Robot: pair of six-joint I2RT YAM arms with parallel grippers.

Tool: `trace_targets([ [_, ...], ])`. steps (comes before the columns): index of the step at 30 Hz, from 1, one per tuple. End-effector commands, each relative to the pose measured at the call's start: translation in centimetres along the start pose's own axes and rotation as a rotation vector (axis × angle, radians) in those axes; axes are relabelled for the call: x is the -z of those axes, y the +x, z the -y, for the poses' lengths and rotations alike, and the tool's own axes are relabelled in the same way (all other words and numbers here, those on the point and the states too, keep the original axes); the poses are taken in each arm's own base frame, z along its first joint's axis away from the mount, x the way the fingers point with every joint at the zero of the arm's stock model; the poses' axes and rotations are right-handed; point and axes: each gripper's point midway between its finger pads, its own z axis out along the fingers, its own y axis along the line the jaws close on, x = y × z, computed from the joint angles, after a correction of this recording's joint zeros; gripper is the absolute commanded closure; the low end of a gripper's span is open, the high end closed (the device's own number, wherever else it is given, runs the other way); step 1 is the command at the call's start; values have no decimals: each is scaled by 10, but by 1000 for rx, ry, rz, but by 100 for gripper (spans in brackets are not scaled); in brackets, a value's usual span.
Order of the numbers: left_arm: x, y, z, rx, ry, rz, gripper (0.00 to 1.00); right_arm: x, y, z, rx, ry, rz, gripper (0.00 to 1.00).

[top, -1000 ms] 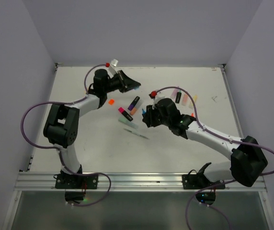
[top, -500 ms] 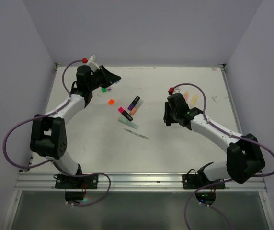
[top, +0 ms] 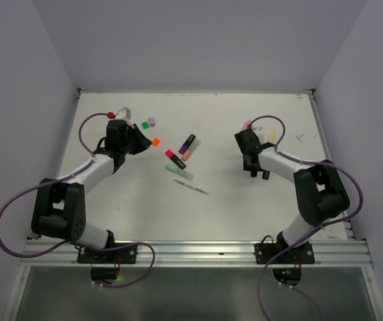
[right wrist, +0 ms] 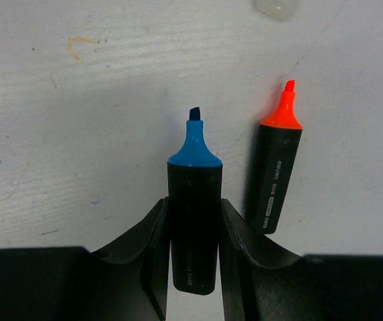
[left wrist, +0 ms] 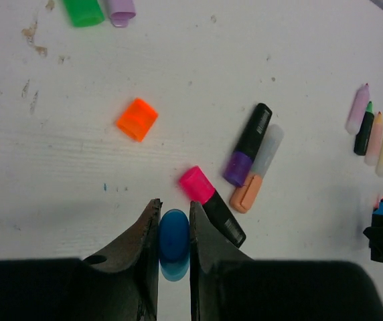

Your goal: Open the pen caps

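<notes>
My left gripper (top: 144,143) is shut on a blue cap (left wrist: 174,242), just left of the loose orange cap (top: 155,142) (left wrist: 137,119). Loose green (top: 145,124) (left wrist: 84,11) and purple caps (top: 152,122) (left wrist: 120,9) lie farther back. My right gripper (top: 255,167) is shut on a black highlighter barrel (right wrist: 193,221) with a bare blue tip, just above the table. At the centre lie a pink-capped black pen (top: 173,158) (left wrist: 211,207), a purple-capped black pen (top: 187,142) (left wrist: 248,144) and an orange-capped pale pen (top: 187,154) (left wrist: 258,170).
An uncapped black pen with an orange tip (right wrist: 275,177) lies right beside the held blue pen. Several uncapped pastel and dark pens (left wrist: 372,130) (top: 270,138) lie at the back right. A pale green barrel (top: 179,172) and a thin silvery stick (top: 195,189) lie near the centre.
Both grippers have drawn apart. The left swung left and nearer with the blue cap; the right carried the blue-tipped pen right, toward the uncapped pens.
</notes>
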Motion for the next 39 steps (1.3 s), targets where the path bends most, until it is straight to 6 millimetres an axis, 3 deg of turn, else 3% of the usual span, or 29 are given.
trace_targets([
  [1, -5, -8, -19, -47, -77, 40, 100, -4, -8, 22, 4, 128, 45, 100],
  [10, -18, 8, -33, -18, -92, 17, 100, -10, -9, 15, 18, 116, 25, 100],
  [14, -22, 8, -36, -23, -98, 15, 100, -16, -13, 13, 31, 132, 11, 93],
  [26, -56, 3, -54, -56, -138, -50, 100, -7, -23, 11, 42, 112, 31, 47],
  [31, -69, -7, -61, -58, -137, -59, 100, 15, -37, 3, 76, 69, 84, 43],
  [35, -76, -6, -70, -30, -129, -71, 91, 46, -52, -43, 167, -86, 158, 40],
  [36, -77, -9, -71, -28, -127, -69, 88, 54, -48, -67, 210, -176, 156, 40],
  [37, -78, -9, -72, -29, -127, -71, 82, 62, -56, -82, 244, -226, 190, 40],
  [39, -82, -7, -74, -27, -131, -82, 79, 70, -50, -116, 307, -351, 186, 40],
])
